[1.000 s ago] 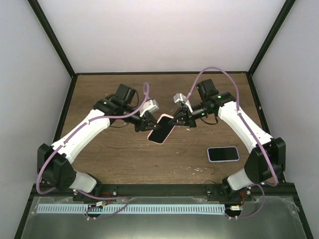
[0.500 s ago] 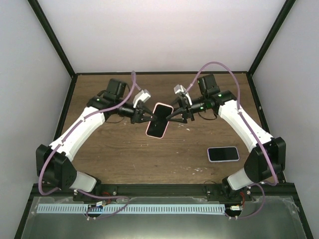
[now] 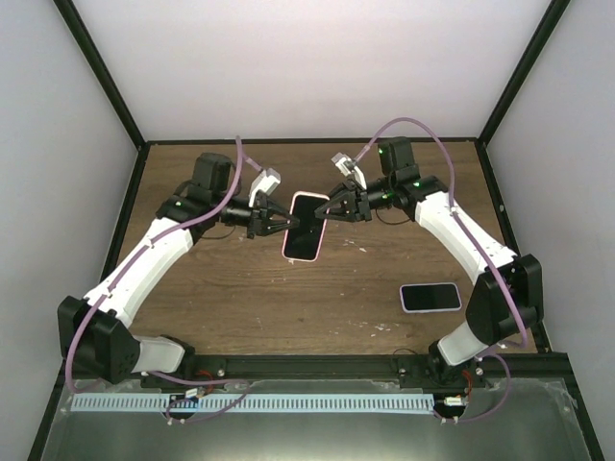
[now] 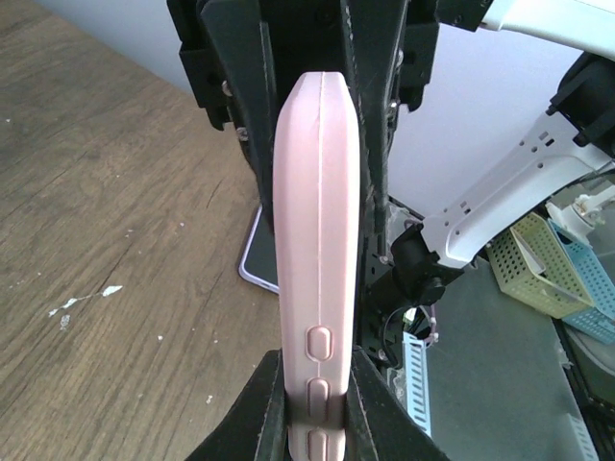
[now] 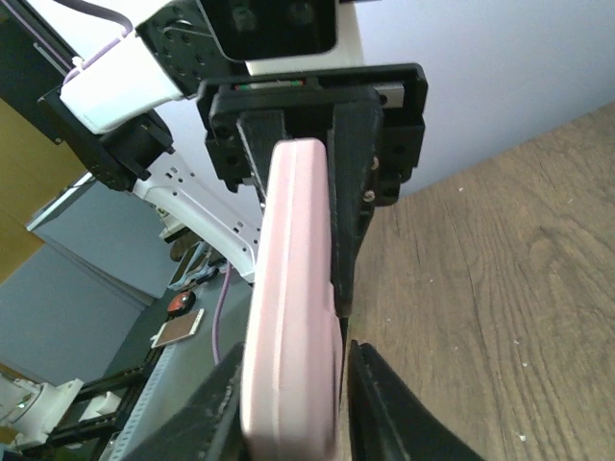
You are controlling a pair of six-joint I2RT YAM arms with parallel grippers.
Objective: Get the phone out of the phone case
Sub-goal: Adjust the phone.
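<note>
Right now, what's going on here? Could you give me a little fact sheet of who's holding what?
Held item: phone inside a pink phone case
Left arm: jaws shut on the case's left long edge
Right arm: jaws closing on the opposite edge, near the top
Case position: screen facing up, apparently lifted off the wooden table
Also on the table: second phone, lying flat near the right arm's base
Progress: phone not yet out of the case

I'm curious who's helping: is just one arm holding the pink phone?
Yes, just the left fingers clamp the pink phone case; the right fingers are still closing on it.
</note>
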